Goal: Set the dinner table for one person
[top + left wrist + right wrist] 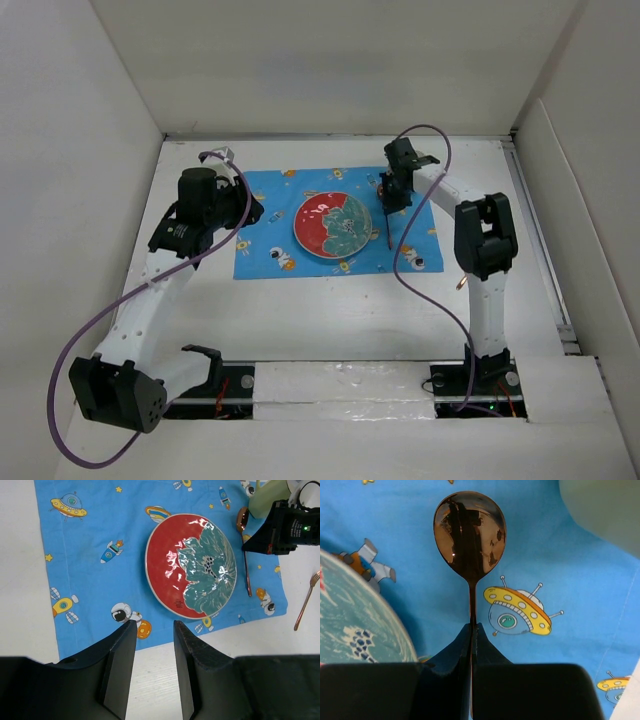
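Note:
A red and green plate (332, 225) lies in the middle of the blue cartoon-printed placemat (270, 250) on the white dinner table (330, 310). My right gripper (471, 626) is shut on the thin handle of a copper spoon (470, 530), just behind its bowl. The spoon (246, 565) lies along the mat right of the plate (190, 565); I cannot tell whether it touches the cloth. My left gripper (152, 625) is open and empty, high over the mat's left edge, left of the plate.
A pale green cup (605, 510) stands on the mat's far right corner, close to my right gripper (392, 195). A second copper utensil (304, 602) lies on the bare table right of the mat. White walls enclose the table.

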### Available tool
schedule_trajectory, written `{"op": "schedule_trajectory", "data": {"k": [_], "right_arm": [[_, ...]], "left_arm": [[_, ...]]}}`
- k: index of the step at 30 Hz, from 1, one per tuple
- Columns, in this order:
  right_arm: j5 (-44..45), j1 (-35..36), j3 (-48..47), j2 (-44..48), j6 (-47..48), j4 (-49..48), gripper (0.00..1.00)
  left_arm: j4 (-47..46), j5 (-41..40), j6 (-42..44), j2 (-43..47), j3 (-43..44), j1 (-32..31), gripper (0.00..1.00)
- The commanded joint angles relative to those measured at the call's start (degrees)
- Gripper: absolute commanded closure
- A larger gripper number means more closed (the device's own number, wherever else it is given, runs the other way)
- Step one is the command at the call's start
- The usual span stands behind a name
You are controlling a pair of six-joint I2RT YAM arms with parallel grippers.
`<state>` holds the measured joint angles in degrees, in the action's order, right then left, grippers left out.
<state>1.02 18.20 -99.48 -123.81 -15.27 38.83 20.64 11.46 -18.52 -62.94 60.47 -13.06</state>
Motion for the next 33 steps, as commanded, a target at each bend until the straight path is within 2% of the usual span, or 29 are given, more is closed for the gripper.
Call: {"op": "schedule_trajectory", "data": {"k": [1,3,6,8,12,13,14,15,16,17,18,19,21,22,24,25,27,28,29,31,33], "right_arm": [[0.21,0.09,-2.47,-0.99,-1.34,0.99,1.00],[-0.22,0.09,-2.56,-0.91,-1.69,0.72,0.95],[-0.58,0.09,-4.22,-0.12,-2.05,2.12,0.76],[-0.58,0.09,-5.01,0.40,-2.13,2.48,0.68],[-0.05,-0.44,-4.50,6.55,-2.05,3.36,0.55],[0.39,-0.96,-3.54,8.56,-2.13,2.92,0.57],[1.78,-1.67,-1.96,13.37,-2.66,2.05,0.67],[2.75,-3.76,3.28,16.11,-4.05,0.91,0.81],[3.63,-5.17,6.72,19.10,-5.11,-2.23,1.00],[5.03,-6.75,10.41,24.79,-6.52,-3.75,1.00],[5.57,-8.60,18.80,27.54,-8.88,-5.33,1.00],[5.75,-12.62,22.97,30.09,-10.03,-8.30,1.00],[6.01,-17.12,30.54,36.14,-12.75,-10.17,1.00],[6.01,-21.75,37.01,37.75,-13.20,-11.66,1.00],[6.02,-26.17,41.80,41.17,-13.65,-12.89,1.00],[6.01,-28.11,44.96,41.80,-13.47,-13.08,0.98],[6.10,-32.16,46.48,42.33,-11.90,-12.90,0.81],[6.02,-32.95,46.74,41.99,-11.20,-12.90,0.66],[5.75,-33.66,46.57,41.46,-9.88,-12.81,0.61],[5.75,-34.37,45.61,39.10,-9.26,-12.11,0.55],[3.47,-34.37,43.94,36.81,-8.29,-12.11,0.55]], "left_arm": [[-0.17,-0.65,0.42,1.76,-0.44,-0.12,0.67],[-0.08,-0.65,0.68,1.85,-0.35,-0.12,0.67],[0.10,-0.57,0.94,1.77,-0.09,-0.12,0.67],[0.19,-0.57,1.03,1.76,-0.09,-0.12,0.67],[0.45,0.40,1.47,1.77,0.53,-0.12,0.67],[0.45,0.49,1.47,1.77,0.62,-0.12,0.67],[0.62,0.66,1.56,1.85,0.62,-0.12,0.67],[0.54,1.36,1.56,2.03,0.18,-0.12,0.69],[0.10,1.80,1.56,2.55,-0.17,-0.12,0.78],[-0.42,2.42,1.56,2.64,-0.78,-0.12,0.84],[-0.60,3.55,1.47,2.91,-1.83,-0.12,0.92],[-0.87,4.00,1.30,3.17,-2.45,-0.12,1.00],[-1.13,5.40,1.12,3.26,-4.12,-0.12,1.00],[-1.22,5.67,1.03,3.87,-4.56,-0.12,1.00],[-1.48,6.46,0.77,4.49,-5.79,-0.12,1.00],[-1.57,6.47,0.77,5.10,-6.06,-0.12,0.96],[-1.75,6.99,0.51,5.63,-6.76,-0.12,0.83],[-1.75,7.17,0.42,5.98,-6.85,-0.12,0.80],[-1.75,7.43,0.33,5.98,-7.11,-0.12,0.78],[-2.10,8.40,0.16,6.25,-7.47,-0.12,0.75],[-2.36,9.10,0.07,6.42,-7.64,-0.12,0.75]]}}
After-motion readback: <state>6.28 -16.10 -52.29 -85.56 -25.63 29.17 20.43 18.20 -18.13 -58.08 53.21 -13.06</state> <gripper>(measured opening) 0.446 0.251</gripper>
